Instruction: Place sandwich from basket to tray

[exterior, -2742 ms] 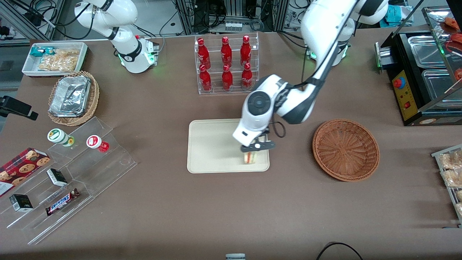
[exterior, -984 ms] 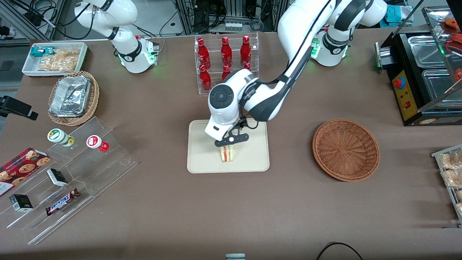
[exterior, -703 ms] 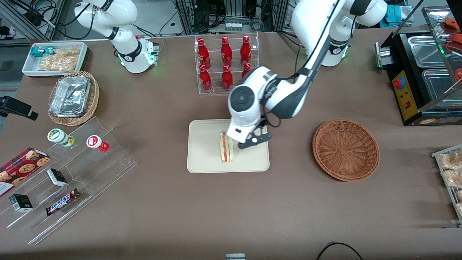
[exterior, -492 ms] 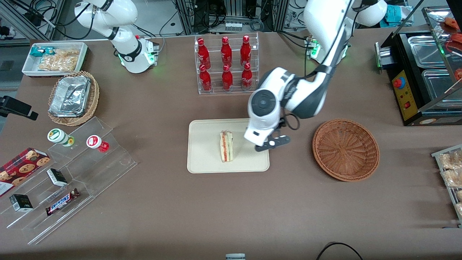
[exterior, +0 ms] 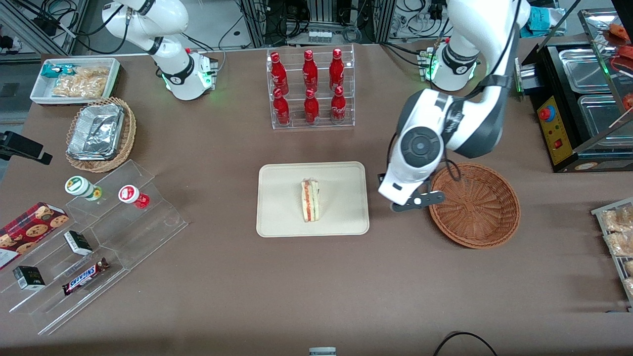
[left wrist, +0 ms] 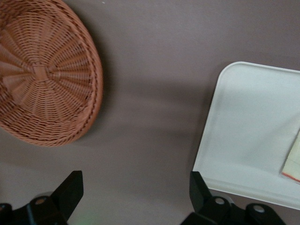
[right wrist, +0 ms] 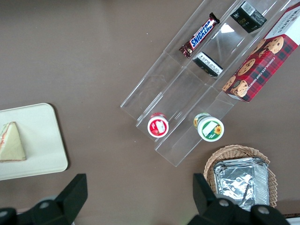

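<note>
The sandwich [exterior: 310, 200] lies on its side on the cream tray [exterior: 282, 217], red and green filling showing along its edge; nothing touches it. One corner of the sandwich [left wrist: 293, 163] and of the tray [left wrist: 243, 126] shows in the left wrist view, and both appear in the right wrist view as the sandwich [right wrist: 10, 142] on the tray [right wrist: 40, 140]. The reddish-brown basket [exterior: 474, 204] holds nothing; the basket [left wrist: 42, 75] looks the same from the wrist. My gripper [exterior: 415, 201] hangs open over bare table between tray and basket, gripper [left wrist: 135, 197] empty.
A clear rack of red bottles [exterior: 310, 89] stands farther from the camera than the tray. Toward the parked arm's end are a stepped acrylic shelf with snacks [exterior: 99, 237], a tan wicker basket with foil container [exterior: 101, 133] and a white bin [exterior: 74, 79]. A black appliance [exterior: 578, 99] stands at the working arm's end.
The gripper let go of the sandwich on the tray, then rose and swung toward the basket. The sandwich has stayed lying where it was left.
</note>
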Motion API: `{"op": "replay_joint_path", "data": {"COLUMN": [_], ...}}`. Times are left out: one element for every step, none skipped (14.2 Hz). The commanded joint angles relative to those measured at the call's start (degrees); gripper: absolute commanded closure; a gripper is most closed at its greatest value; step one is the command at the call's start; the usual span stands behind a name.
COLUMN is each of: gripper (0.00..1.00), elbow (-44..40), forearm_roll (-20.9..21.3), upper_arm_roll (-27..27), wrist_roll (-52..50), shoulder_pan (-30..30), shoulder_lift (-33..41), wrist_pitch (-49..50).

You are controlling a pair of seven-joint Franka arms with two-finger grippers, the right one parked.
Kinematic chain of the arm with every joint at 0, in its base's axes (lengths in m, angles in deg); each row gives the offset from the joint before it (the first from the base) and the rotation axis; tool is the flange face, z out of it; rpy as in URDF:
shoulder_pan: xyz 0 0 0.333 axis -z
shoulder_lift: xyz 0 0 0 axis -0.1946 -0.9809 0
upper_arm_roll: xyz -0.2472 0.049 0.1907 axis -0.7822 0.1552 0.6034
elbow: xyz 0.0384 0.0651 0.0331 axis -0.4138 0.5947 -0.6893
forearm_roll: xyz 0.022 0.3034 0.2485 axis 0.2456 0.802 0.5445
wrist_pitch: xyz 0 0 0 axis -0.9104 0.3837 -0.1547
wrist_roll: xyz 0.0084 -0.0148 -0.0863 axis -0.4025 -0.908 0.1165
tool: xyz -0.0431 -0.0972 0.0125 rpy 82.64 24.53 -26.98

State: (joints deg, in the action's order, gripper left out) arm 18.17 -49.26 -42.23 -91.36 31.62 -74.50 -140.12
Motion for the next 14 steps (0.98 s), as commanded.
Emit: {"op": "replay_joint_path", "data": {"gripper": [0.00,0.00,0.00,0.00,0.00,0.00,0.00,0.00,0.00,0.00,0.00,0.00,0.00,0.00], "elbow": [2.14,2.14,2.05,1.88,1.88,1.79,1.70,1.79,1.79,1.70,1.35,1.26,1.26,1.44], "forearm_roll": [-0.74,-0.83,-0.92,-1.36,-1.53,-1.36,-1.10,-0.66,-0.48,-0.31,0.48,1.70,2.41,2.77], "upper_arm_roll": [2.36,2.37,1.76,-1.38,-4.55,-7.19,-10.52,-13.86,-16.16,-17.22,-18.54,-21.16,-23.71,-25.74], "wrist_roll": [3.63,5.48,6.97,9.08,12.32,15.05,17.08,18.92,20.68,22.70,24.46,26.05,27.63,28.86], "shoulder_pan": [0.58,0.40,-3.60,-7.47,-10.82,-14.50,-17.93,-22.41,-25.15,-27.70,-29.81,-33.40,-36.57,-39.30], "shoulder_lift": [5.34,7.35,8.50,9.47,10.27,11.06,11.93,12.99,13.87,14.75,15.37,16.24,16.95,17.65], "wrist_pitch": [2.95,4.79,5.33,5.68,5.86,7.17,7.87,8.06,8.32,9.37,10.77,12.09,12.54,12.63]}}
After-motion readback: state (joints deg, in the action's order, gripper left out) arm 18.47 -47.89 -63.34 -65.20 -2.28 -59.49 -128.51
